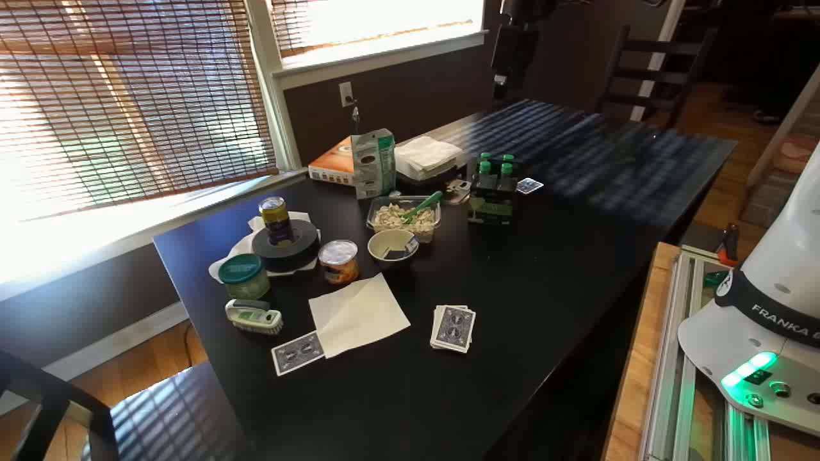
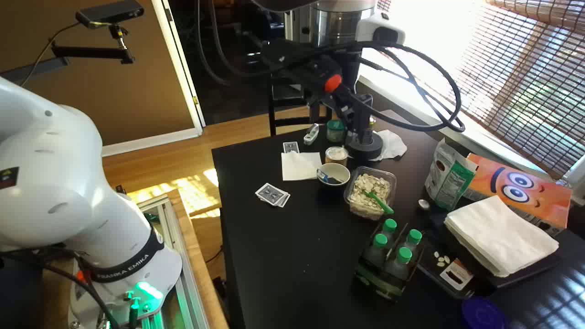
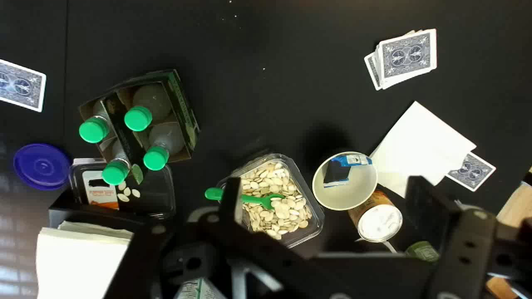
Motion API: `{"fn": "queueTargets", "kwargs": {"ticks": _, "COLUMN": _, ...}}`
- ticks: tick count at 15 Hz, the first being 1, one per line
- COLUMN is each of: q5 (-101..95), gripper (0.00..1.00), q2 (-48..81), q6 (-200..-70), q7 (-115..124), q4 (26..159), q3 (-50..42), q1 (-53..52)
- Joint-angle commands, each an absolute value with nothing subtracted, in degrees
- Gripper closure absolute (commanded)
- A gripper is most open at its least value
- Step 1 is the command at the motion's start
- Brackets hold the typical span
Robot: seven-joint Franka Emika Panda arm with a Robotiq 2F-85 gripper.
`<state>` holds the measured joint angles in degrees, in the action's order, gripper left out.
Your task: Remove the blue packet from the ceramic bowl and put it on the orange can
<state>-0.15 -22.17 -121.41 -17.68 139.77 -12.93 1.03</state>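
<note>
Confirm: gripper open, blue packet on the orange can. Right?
Not quite: the wrist view shows the packet in the bowl, not on the orange can. The gripper is open, as you say.

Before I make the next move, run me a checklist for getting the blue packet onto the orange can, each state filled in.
1. Gripper open: ok, jaws wide apart.
2. Blue packet in the ceramic bowl: ok, blue end by the rim.
3. Packet gripped: not ok, the gripper hangs higher up, apart from it.
4. Orange can upright, nothing seen on top: ok.
5. Bowl and seed tub apart: cannot tell, they sit very close.
6. Packet loose enough to lift: cannot tell.
</note>
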Motion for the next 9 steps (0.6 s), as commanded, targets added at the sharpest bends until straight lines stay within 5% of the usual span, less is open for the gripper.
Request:
{"fn": "queueTargets", "kwargs": {"ticks": 1, "q5": 0.3, "gripper": 0.0, "q2": -22.1, "q6": -121.3, "q7": -18.1, "q4": 139.7, "q3": -11.8, "q1": 2.2}}
{"fn": "queueTargets", "kwargs": {"ticks": 9, "q5": 7.5, "gripper": 0.0, "q2": -23.1, "q6": -125.8, "q7": -24.4, "q4": 141.0, "q3": -13.2, "q1": -1.2}}
